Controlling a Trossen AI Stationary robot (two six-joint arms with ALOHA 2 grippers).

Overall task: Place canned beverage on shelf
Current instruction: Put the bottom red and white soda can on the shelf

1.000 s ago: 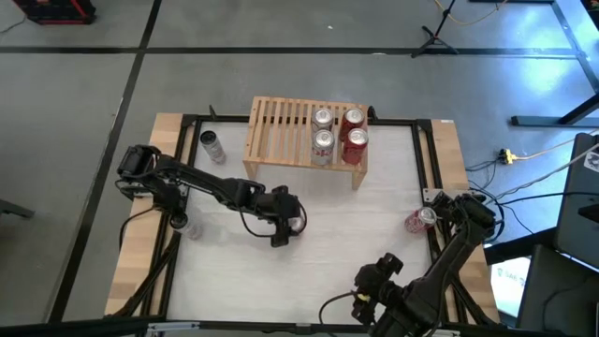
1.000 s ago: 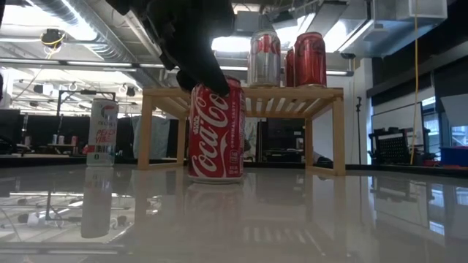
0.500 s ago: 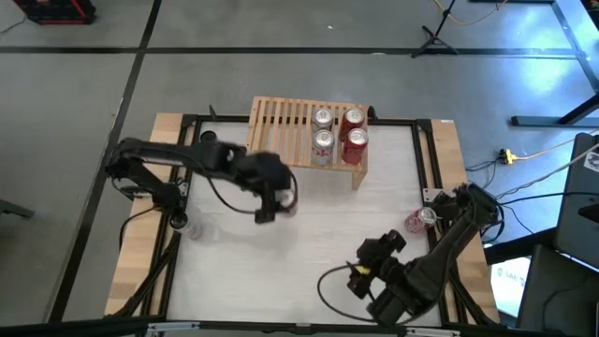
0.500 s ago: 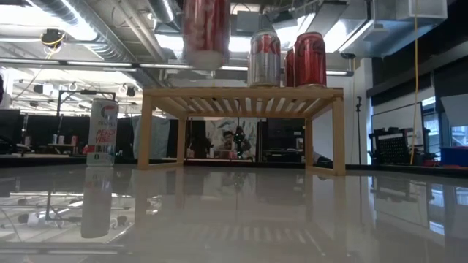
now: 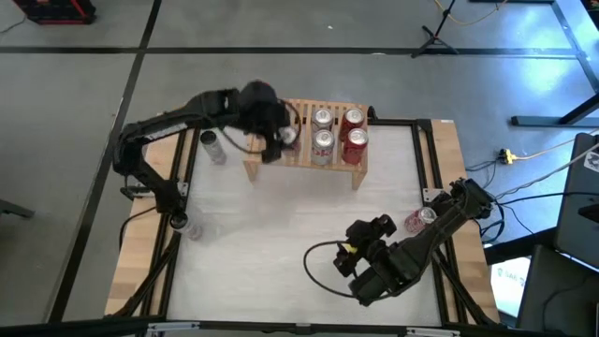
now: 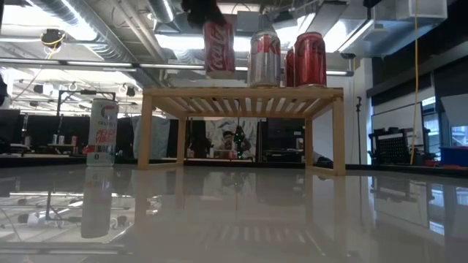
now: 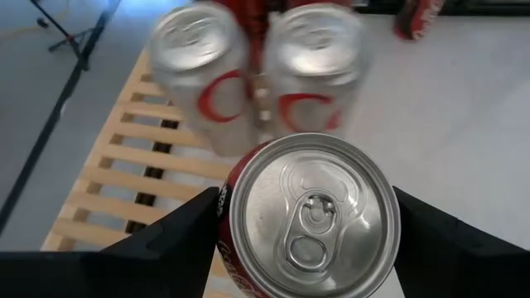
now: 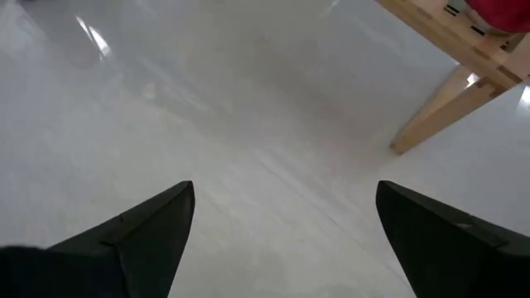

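White tabletop (image 5: 281, 234) under workshop lights. Red cola can (image 7: 306, 217) clamped in left gripper (image 5: 277, 142) fingers, held above shelf (image 5: 265, 126), beside two silver cans (image 7: 248, 74). Likely risks: nudging neighbours, tipping on slats. Right gripper (image 8: 281, 240) spread wide, empty, high over tabletop.

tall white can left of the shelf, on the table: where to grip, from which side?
Grip the tall white can mid-body, across its round wall, coming straight down. It stands upright and clear on the table; the shelf leg sits on one side. The left gripper holds a Coke can.
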